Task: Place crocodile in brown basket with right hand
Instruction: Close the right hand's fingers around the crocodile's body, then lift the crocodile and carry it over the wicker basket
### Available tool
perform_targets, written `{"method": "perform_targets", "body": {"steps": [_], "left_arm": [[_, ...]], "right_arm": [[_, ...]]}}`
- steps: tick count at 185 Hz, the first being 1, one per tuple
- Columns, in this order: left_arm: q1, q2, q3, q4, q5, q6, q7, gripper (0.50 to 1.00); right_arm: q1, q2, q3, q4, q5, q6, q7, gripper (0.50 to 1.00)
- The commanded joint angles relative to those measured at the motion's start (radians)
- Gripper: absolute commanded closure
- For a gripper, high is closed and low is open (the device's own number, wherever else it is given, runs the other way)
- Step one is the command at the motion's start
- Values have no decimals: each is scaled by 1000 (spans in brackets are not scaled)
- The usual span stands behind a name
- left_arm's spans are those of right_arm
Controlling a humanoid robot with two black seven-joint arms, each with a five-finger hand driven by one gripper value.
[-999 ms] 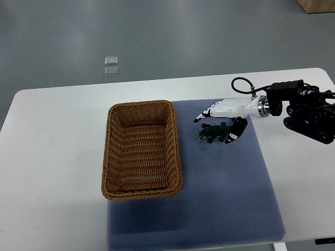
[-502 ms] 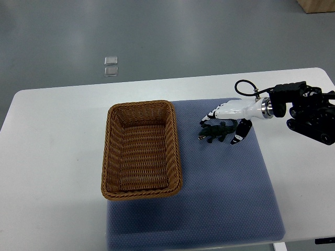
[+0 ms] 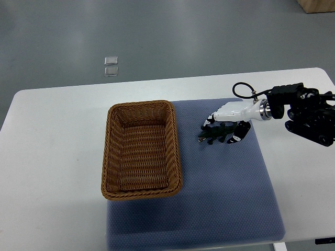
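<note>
The right robot hand (image 3: pixel 229 112) pinches the toy crocodile (image 3: pixel 213 135) on the blue mat (image 3: pixel 220 183), ready for lifting into the brown wicker basket (image 3: pixel 176 141).

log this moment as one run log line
phase: grasp | right hand: shut on crocodile | crocodile: on blue mat, outside brown basket | left hand: not in view

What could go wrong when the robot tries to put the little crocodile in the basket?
1. The right hand curls over only part of the crocodile, with the end nearer the basket sticking out, so the toy might slip or twist free when lifted.
2. The brown basket has a raised rim; a low carry could bump the crocodile against it and drop it on the blue mat.
</note>
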Motion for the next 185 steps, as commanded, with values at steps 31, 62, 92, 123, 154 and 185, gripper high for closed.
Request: {"method": "perform_targets", "body": {"steps": [31,62,92,123,154,185], "left_arm": [[0,0,0,0,0,0,-1,500],[0,0,2,2,0,0,-1,500],[0,0,2,2,0,0,0,500],[0,0,2,2,0,0,0,500],[0,0,0,2,0,0,0,500],[0,0,2,2,0,0,-1,500]], "right_arm": [[0,17,0,-28,0,-8,-6,793],[1,15,1,-48,0,-25,-2,830],[6,4,15,-48,4,-25,2,836],[53,-5,27,-48,18,-23,16,836],[70,-25,77,-46,58,-15,28,834],[107,-23,126,-26,87,-15,56,834]]}}
